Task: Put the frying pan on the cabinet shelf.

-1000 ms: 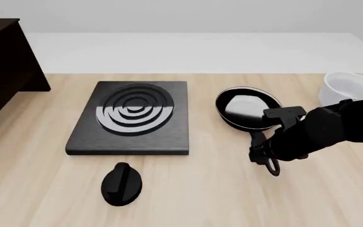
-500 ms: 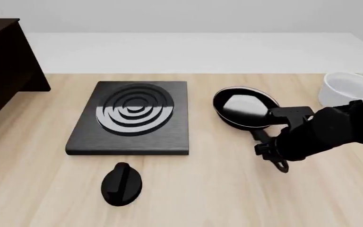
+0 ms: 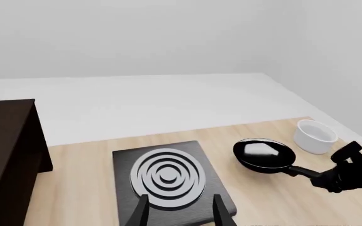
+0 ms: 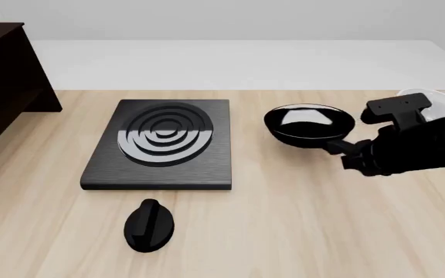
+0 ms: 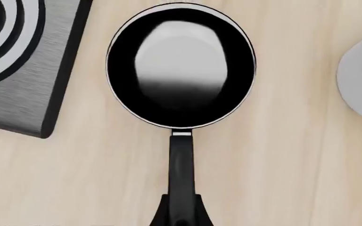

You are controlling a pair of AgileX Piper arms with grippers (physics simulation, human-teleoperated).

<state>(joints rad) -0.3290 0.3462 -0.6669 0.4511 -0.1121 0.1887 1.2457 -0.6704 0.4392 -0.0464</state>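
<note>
Grasp stage done, transport not begun. Frying pan (image 4: 309, 125) at table's right half, between burner plate (image 4: 160, 145) and white bowl (image 3: 315, 136); appears lifted just clear of the light tabletop (image 4: 284, 231), judging by the shadow beneath it, though contact cannot be ruled out. Right gripper (image 5: 181, 213) clamped on the pan's handle, fingers pinching it from both sides partway along its length; loop end hidden behind the gripper body in every view.

Left gripper (image 3: 178, 211) idle, fingers apart, nothing between them, held back from the burner plate.

Remaining: whole carry across the table to the dark cabinet (image 4: 6, 87) at far left, then set-down on a shelf board. Shelf surface itself not clearly visible; only the cabinet's dark top and side panel show. Cabinet well apart from the pan, with burner plate lying between.

Orientation: long axis from bowl of pan through handle, running from table centre-right toward the right arm, slightly toward the near edge. Pan end points left and a little away; handle end points right, into the gripper. Pan roughly level, glossy inside facing up.

Black oval knob (image 4: 150, 225) near front edge, untouched, not in the likely path.
</note>
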